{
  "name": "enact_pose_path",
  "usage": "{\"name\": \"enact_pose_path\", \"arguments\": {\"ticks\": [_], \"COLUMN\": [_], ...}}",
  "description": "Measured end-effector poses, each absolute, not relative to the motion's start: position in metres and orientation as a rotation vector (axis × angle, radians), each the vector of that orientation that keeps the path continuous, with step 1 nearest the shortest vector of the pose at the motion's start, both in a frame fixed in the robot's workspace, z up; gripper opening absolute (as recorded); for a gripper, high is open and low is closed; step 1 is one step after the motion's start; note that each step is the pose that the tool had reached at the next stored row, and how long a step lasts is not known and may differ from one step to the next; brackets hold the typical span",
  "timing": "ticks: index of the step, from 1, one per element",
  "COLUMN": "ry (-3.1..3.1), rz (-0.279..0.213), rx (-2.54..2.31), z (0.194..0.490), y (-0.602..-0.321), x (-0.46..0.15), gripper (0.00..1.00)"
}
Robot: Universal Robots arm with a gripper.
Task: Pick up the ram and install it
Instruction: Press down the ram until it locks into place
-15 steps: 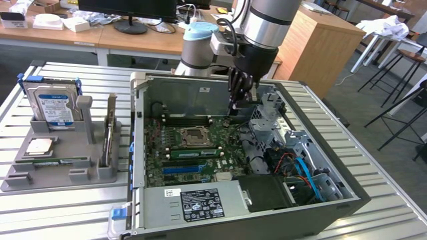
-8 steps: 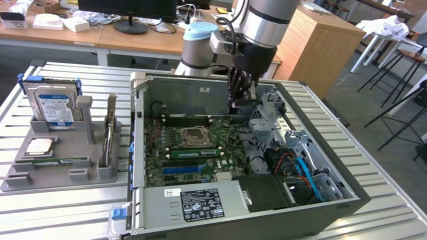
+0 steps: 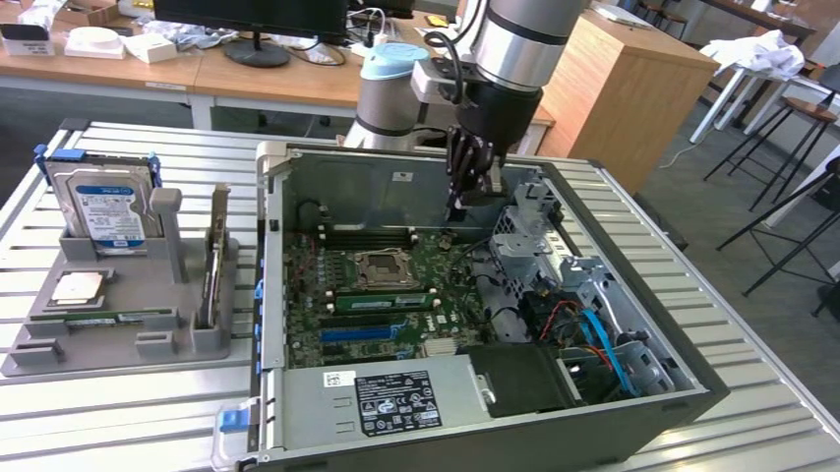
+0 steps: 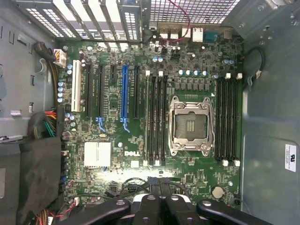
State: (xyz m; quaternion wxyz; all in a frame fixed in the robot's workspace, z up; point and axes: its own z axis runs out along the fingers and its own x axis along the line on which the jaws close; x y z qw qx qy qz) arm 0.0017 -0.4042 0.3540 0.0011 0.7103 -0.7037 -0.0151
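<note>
Gripper (image 3: pixel 461 202) hangs inside the case (image 3: pixel 393 187), fingers pressed together w/ nothing between them, over the motherboard (image 4: pixel 117 154). Ram (image 3: pixel 116 317) lies flat in the gray tray (image 3: pixel 79 359), outside the case on the exterior view's left (well apart from gripper). My read: pick-up not done, install not done; all mem slots (image 4: pixel 155 117) but one look empty.

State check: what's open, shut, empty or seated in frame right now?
gripper: shut, nothing held, inside the case over the motherboard
ram: lying flat in the tray, not picked up
computer case: side open
processor socket: empty
hard drive: upright in the tray
</note>
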Motion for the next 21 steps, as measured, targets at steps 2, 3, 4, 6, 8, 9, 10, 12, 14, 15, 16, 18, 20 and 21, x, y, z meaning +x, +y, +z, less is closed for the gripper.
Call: {"name": "enact_pose_path", "arguments": {"ticks": [2,3,4,6,8,9,10,12,14,15,16,18,20,21], "ry": [-2.209,-2.209,-2.209,-2.209,-2.209,-2.209,-2.209,-2.209,-2.209,-2.209,-2.209,-2.209,-2.209,-2.210], "rz": [-0.047,-0.047,-0.047,-0.047,-0.047,-0.047,-0.047,-0.047,-0.047,-0.047,-0.047,-0.047,-0.047,-0.047], "rx": [2.230,2.230,2.230,2.230,2.230,2.230,2.230,2.230,2.230,2.230,2.230,2.230,2.230,2.230], "z": [0.3540,0.3539,0.3539,0.3534,0.3530,0.3527,0.3523,0.3517,0.3507,0.3502,0.3496,0.3482,0.3468,0.3461], "y": [-0.4042,-0.4042,-0.4042,-0.4041,-0.4042,-0.4042,-0.4042,-0.4042,-0.4042,-0.4042,-0.4042,-0.4042,-0.4042,-0.4042], "x": [0.0016,0.0016,0.0016,0.0016,0.0016,0.0016,0.0016,0.0016,0.0016,0.0016,0.0016,0.0016,0.0016,0.0016], "gripper": [0.10,0.10,0.10,0.10,0.10,0.10,0.10,0.10,0.10,0.10,0.10,0.10,0.10,0.10]}}
